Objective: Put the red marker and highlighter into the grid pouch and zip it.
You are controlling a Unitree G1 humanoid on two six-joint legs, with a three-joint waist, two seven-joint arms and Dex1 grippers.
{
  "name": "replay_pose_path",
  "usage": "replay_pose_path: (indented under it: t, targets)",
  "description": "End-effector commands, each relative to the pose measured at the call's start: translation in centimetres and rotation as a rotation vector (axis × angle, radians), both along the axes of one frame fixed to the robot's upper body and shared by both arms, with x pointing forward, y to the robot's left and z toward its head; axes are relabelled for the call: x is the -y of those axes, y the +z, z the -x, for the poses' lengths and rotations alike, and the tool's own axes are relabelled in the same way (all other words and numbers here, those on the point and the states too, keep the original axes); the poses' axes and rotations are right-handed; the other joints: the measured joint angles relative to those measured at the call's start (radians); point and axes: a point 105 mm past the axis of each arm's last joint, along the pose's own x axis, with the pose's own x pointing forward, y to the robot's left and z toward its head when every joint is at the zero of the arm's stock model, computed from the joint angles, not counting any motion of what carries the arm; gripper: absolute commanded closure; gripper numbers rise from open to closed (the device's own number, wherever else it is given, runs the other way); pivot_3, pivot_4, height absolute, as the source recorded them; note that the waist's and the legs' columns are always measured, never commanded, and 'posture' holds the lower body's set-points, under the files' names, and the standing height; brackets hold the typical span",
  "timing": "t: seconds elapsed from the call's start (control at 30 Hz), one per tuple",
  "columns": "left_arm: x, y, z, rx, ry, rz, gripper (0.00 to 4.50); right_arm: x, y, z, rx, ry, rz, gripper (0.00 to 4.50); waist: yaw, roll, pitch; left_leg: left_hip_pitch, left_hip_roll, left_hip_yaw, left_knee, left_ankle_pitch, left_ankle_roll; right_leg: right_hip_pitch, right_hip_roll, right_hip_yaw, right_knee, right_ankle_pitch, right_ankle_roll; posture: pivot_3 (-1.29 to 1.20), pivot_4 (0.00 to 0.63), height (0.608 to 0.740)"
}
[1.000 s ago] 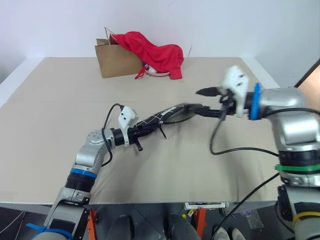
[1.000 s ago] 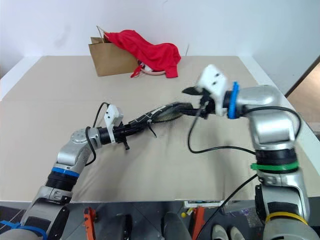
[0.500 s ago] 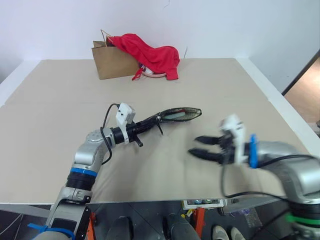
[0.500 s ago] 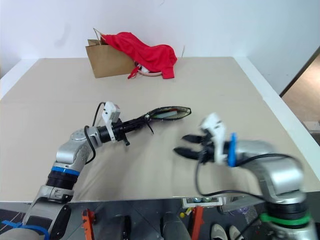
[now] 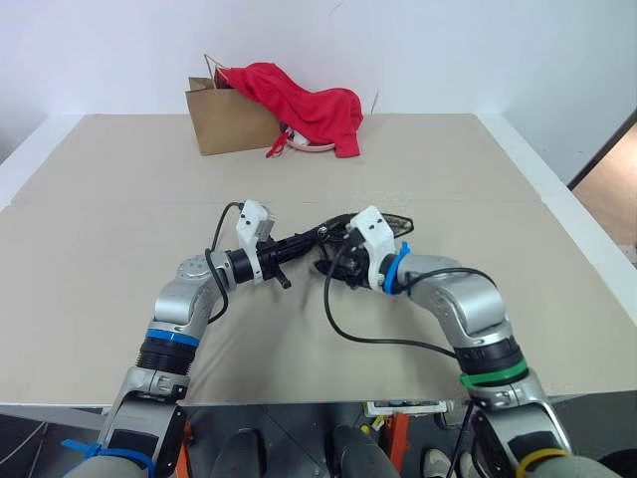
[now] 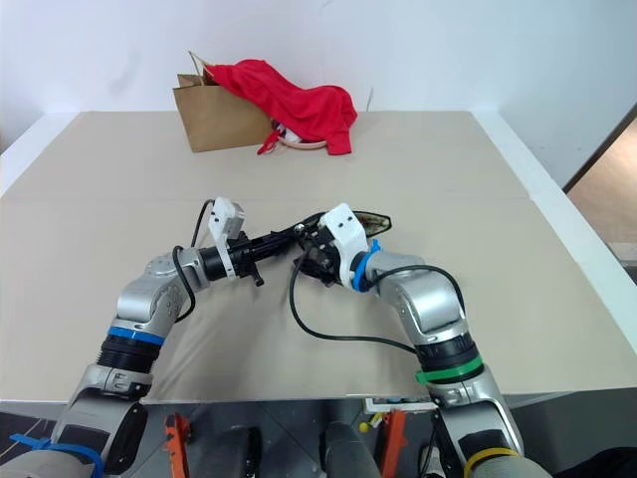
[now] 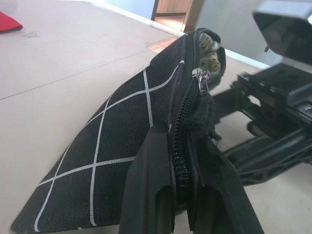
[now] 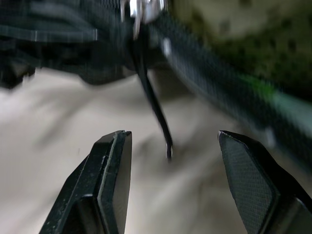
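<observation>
The grid pouch, black fabric with thin white lines, hangs a little above the table. My left gripper is shut on its zipper edge. The zipper slider sits partway along, and beyond it the pouch mouth gapes, showing a pale dotted lining. The cord pull dangles from the slider between the fingertips of my right gripper, which stands open and touches nothing. In the head views my right gripper is just under the pouch, close to my left gripper. The red marker and the highlighter are hidden.
A brown paper bag with a red cloth draped over it stands at the far side of the beige table. The table's right edge runs well to the right of my right arm.
My right arm dropped from up at the pouch's far end, then swung left under the pouch to the zipper cord, staying open. My left gripper kept its hold with little movement.
</observation>
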Motion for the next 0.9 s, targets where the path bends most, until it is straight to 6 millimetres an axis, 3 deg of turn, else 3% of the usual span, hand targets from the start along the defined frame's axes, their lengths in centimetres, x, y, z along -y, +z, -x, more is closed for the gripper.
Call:
replay_pose_path:
  t: [0.03, 0.23, 0.4, 0.53, 0.6, 0.73, 0.83, 0.9]
  targets:
    - [0.1, 1.7, 0.1, 0.064, -0.008, 0.011, 4.5, -0.8, 1.7, -0.1, 0.058, 0.03, -0.021, 1.93, 0.0, 0.0, 0.0, 0.0, 0.0, 0.0, 0.0, 0.0, 0.0, 0.0, 0.0, 0.0, 0.0, 0.0, 0.0, 0.0, 0.15, 0.74]
    - [0.1, 1.6, 0.2, 0.068, -0.002, 0.009, 4.5, -0.1, 1.8, -0.1, 0.077, 0.034, -0.018, 4.46, 0.0, 0.0, 0.0, 0.0, 0.0, 0.0, 0.0, 0.0, 0.0, 0.0, 0.0, -0.001, 0.0, 0.0, 0.001, 0.0, 0.15, 0.74]
    - [-0.1, 1.6, 0.1, 0.073, 0.003, 0.002, 4.5, 1.3, 1.8, -0.1, 0.08, 0.017, -0.005, 4.46, 0.0, 0.0, 0.0, 0.0, 0.0, 0.0, 0.0, 0.0, 0.0, 0.0, 0.0, -0.001, 0.0, 0.0, 0.001, 0.0, 0.15, 0.74]
    - [-0.4, 1.5, 0.1, 0.083, 0.009, -0.018, 4.5, 3.8, 1.4, 0.0, 0.073, -0.03, 0.05, 4.46, 0.0, 0.0, 0.0, 0.0, 0.0, 0.0, 0.0, 0.0, 0.0, 0.0, 0.0, -0.001, 0.0, 0.0, 0.001, 0.0, 0.15, 0.74]
    - [-0.5, 1.3, 0.2, 0.085, 0.011, -0.024, 4.5, 6.7, 1.2, -0.2, 0.082, -0.092, 0.114, 4.46, 0.001, 0.0, 0.0, 0.0, 0.0, 0.0, 0.0, 0.0, 0.0, 0.0, 0.0, -0.001, 0.0, 0.0, 0.001, 0.0, 0.15, 0.74]
    - [-0.8, 1.3, 0.4, 0.076, 0.015, -0.011, 4.5, 14.6, 2.2, -1.1, 0.103, -0.292, 0.229, 4.46, 0.003, 0.0, 0.0, -0.001, -0.002, 0.0, 0.0, 0.0, 0.0, 0.0, -0.002, -0.001, -0.001, 0.0, 0.001, 0.0, 0.15, 0.74]
    - [-0.8, 1.3, 0.4, 0.076, 0.015, -0.013, 4.5, 17.7, 3.2, -1.2, 0.117, -0.361, 0.265, 4.46, 0.003, 0.0, 0.0, -0.001, -0.002, 0.0, 0.0, 0.0, 0.0, 0.0, -0.002, 0.0, -0.001, 0.0, 0.002, 0.0, 0.15, 0.74]
    - [-0.8, 1.3, 0.5, 0.076, 0.015, -0.014, 4.5, 18.4, 3.5, -1.2, 0.119, -0.369, 0.271, 4.46, 0.002, 0.0, 0.0, 0.0, -0.002, 0.0, 0.0, 0.0, 0.0, 0.0, -0.002, 0.0, -0.001, 0.0, 0.002, 0.0, 0.15, 0.74]
